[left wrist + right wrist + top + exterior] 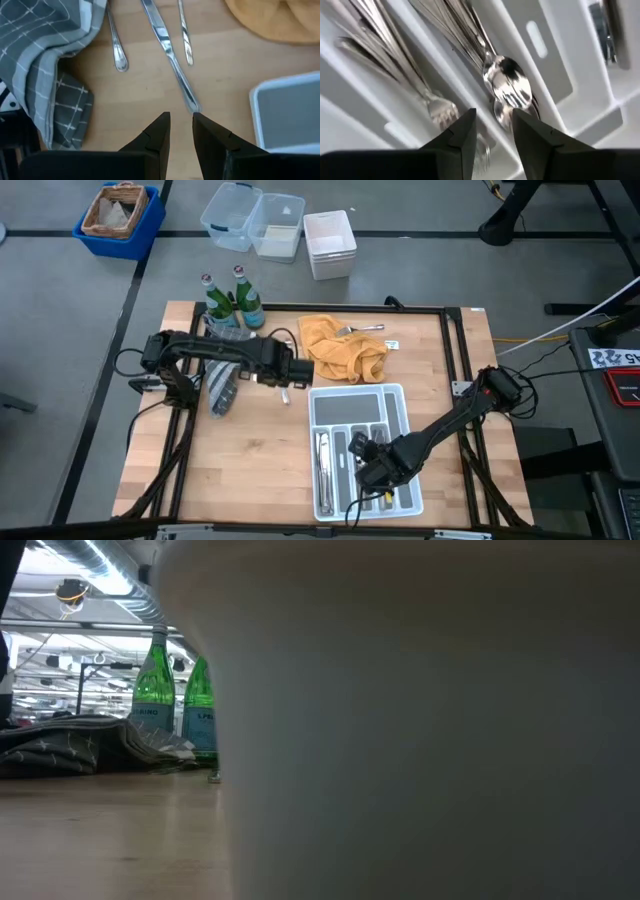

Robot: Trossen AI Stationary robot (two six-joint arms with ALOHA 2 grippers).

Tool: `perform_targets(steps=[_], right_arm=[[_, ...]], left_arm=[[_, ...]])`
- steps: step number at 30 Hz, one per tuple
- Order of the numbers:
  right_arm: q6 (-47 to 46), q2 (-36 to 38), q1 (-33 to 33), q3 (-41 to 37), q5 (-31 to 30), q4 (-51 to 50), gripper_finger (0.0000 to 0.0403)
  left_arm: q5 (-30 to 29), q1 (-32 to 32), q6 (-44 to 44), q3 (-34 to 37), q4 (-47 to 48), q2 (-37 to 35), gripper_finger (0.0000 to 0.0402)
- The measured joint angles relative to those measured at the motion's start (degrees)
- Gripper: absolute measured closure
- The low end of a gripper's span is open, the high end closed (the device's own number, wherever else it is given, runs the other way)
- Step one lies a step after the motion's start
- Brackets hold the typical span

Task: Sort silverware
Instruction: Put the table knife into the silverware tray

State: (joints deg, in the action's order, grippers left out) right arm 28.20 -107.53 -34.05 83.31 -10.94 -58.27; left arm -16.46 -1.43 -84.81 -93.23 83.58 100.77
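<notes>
Writing: the green bottles at centre left of the low view carry blue labels, but the lettering is too small to read. A white tag lies on the table just right of the yellow cloth; its print cannot be read either. At the right edge of the high view a white sign on a red-and-black unit shows dark characters, not legible.

Left gripper: raised over bare wood, left of centre in the high view. Its fingers stand slightly apart with nothing between them. The near tip of a table knife lies just ahead of the gap. A spoon handle and a third slim handle lie either side of the knife, all flat on the wood. A grey checked cloth is heaped at the left of this view and lies beside the spoon handle.

Right gripper: above the white tray at lower centre of the high view, fingers spread, holding nothing. Directly beneath them spoons lie stacked in one slot; forks lie in the adjoining slot, a divider between. More cutlery fills the tray's leftmost slot.

One fork rests on the yellow cloth at upper centre.

Surroundings: a blue bin, clear tubs and a white box sit on the floor beyond the table. In the low view a pale blurred surface close to the lens blocks most of the frame.
</notes>
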Motion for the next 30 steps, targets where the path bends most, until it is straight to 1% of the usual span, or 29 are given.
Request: perform_targets(steps=[4,9,11,14,17,20,25,30], right_arm=[[-2.67,4.01,2.44,0.08,1.30,-3.21,0.0276],[-3.87,11.43,9.06,0.08,2.95,-8.53,0.0276],[-3.79,14.77,12.39,0.08,3.00,-10.29,0.0276],[-2.99,19.76,18.14,0.08,3.01,-11.80,0.0276],[-2.60,24.39,24.26,0.08,3.72,-12.86,0.0276],[-2.54,27.92,30.32,0.13,5.05,-14.07,0.0276],[-2.49,30.22,38.55,0.12,6.50,-14.38,0.0276],[-2.45,29.83,44.09,0.10,7.61,-13.72,0.0276]], left_arm=[[3.14,4.66,4.71,0.55,-0.37,-0.03,0.0329],[8.07,9.72,7.07,6.07,-2.66,-0.04,0.0329],[9.95,11.18,7.01,9.43,-6.85,-0.04,0.0329],[12.52,12.79,7.11,14.36,-15.56,-0.02,0.0329],[13.11,13.84,6.99,18.64,-24.57,-0.02,0.0329],[12.88,14.86,6.39,22.09,-29.40,-0.02,0.0329],[12.67,15.87,3.31,25.98,-30.73,-0.02,0.0329],[12.67,15.74,2.47,28.74,-32.17,-0.02,0.0329]])
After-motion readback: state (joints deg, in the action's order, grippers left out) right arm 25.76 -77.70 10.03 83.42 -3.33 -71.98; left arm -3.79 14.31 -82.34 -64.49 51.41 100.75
